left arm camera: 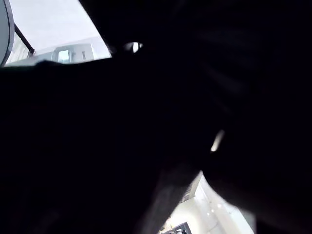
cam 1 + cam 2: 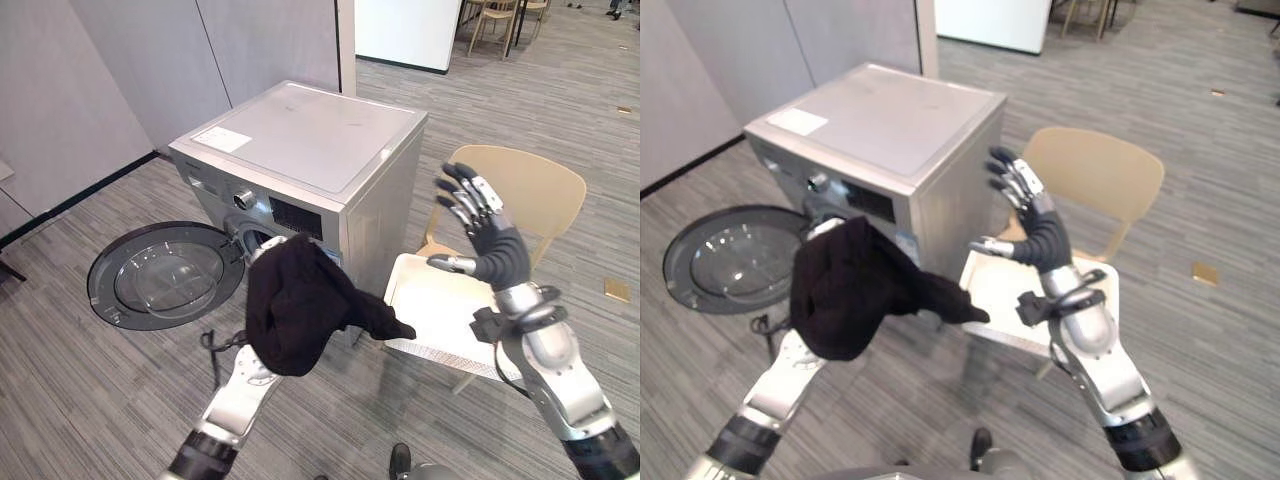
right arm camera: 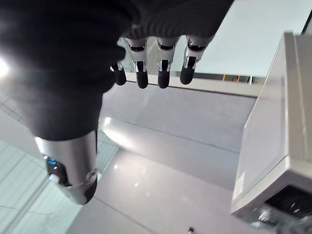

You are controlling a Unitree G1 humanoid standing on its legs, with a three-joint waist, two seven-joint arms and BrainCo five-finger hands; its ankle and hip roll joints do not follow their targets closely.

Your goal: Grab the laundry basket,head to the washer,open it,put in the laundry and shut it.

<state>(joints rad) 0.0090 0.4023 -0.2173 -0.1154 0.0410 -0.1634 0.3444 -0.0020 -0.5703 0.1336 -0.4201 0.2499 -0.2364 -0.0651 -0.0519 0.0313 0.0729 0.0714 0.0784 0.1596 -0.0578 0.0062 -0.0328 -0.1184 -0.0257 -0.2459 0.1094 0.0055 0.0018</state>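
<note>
Chair (image 2: 530, 190) and basket (image 2: 440, 305) beside washer (image 2: 310, 150)

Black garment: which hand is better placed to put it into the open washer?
Left. The black garment drapes over the left hand at the washer front, beside the open door. The right hand is raised, open and empty, above the white basket.

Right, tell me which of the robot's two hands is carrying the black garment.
The left hand: the black garment drapes over it before the silver washer. The right hand is raised, open and empty.
</note>
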